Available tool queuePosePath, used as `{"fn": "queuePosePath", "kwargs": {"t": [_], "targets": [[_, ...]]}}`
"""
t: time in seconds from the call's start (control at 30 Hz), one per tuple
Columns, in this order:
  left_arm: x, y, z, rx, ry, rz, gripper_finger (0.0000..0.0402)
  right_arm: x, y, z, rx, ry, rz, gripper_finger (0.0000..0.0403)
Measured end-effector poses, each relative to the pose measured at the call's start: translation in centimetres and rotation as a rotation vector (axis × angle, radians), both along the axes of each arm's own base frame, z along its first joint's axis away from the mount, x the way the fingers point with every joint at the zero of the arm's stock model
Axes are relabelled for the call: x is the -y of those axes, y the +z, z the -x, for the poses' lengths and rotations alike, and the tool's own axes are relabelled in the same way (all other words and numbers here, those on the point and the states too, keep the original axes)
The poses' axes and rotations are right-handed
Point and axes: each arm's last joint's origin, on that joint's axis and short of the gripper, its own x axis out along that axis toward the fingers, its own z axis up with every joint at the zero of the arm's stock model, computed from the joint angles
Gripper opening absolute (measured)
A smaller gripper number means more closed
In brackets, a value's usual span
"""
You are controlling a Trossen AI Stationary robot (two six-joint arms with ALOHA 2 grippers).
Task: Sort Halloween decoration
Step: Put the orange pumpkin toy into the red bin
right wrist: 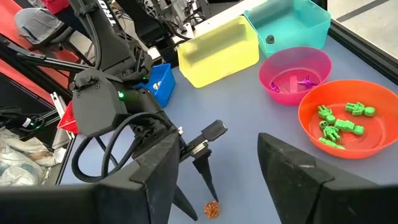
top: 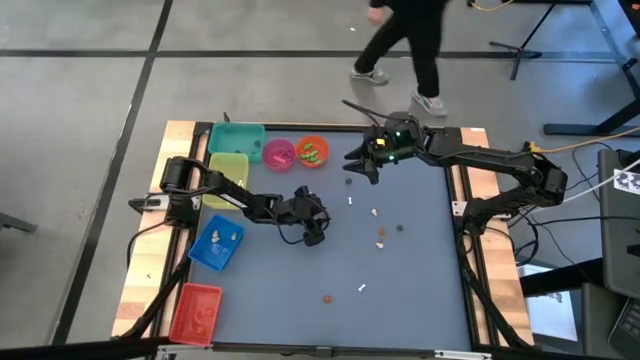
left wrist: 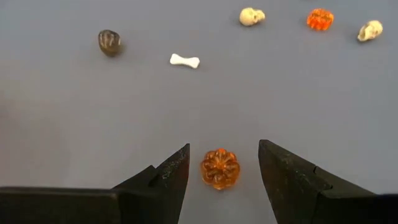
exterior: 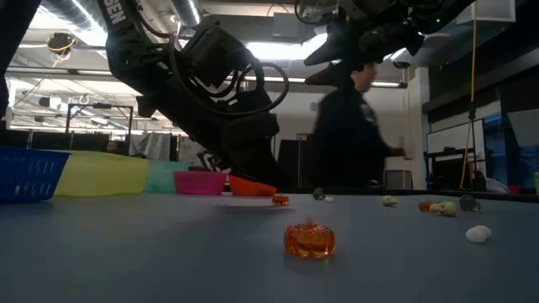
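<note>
Orange translucent plastic pumpkin [left wrist: 219, 168] sits mid-worktop between the left gripper's [left wrist: 221, 171] parted jaws, untouched; right gripper [top: 362, 164] hovers with jaws apart near the far edge.

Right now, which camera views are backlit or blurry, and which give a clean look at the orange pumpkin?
Low view: backlit by ceiling lights, so the arms are near-silhouettes and the person is motion-blurred, yet the pumpkin glows sharp. Left wrist view: evenly lit, pumpkin crisp between the open fingers. High view: even light, trinkets only specks.
</note>
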Motion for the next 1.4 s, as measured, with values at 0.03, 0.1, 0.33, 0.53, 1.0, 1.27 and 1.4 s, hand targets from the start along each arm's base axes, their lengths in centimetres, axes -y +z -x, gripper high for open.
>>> {"fn": "queuePosePath", "kwargs": {"t": [0.03, 0.1, 0.33, 0.53, 1.0, 1.27, 1.4], "targets": [[0.0, 0.0, 0.0, -0.006, 0.0, 0.0, 0.0176, 0.0, 0.0, 0.0, 0.0, 0.0, 0.0, 0.0215], [0.0, -0.1, 0.0, -0.007, -0.001, 0.001, 0.0176, 0.0, 0.0, 0.0, 0.0, 0.0, 0.0, 0.0215], [0.0, -1.5, 0.0, -0.036, 0.014, 0.022, 0.0176, 0.0, 0.0, 0.0, -0.001, -0.002, 0.001, 0.0215], [0.0, -2.5, -0.1, -0.044, 0.033, 0.034, 0.0176, 0.0, 0.0, 0.0, -0.003, -0.001, 0.0, 0.0215], [0.0, -2.6, -0.1, -0.049, 0.036, 0.032, 0.0122, 0.0, -0.1, 0.0, -0.006, -0.001, -0.001, 0.0215], [0.1, -2.7, 0.0, -0.051, 0.034, 0.031, 0.0096, 0.0, -0.1, 0.0, -0.007, -0.001, -0.002, 0.0215], [0.1, -2.7, 0.0, -0.052, 0.035, 0.03, 0.0089, 0.0, -0.1, 0.0, -0.007, -0.001, -0.001, 0.0215]]}}
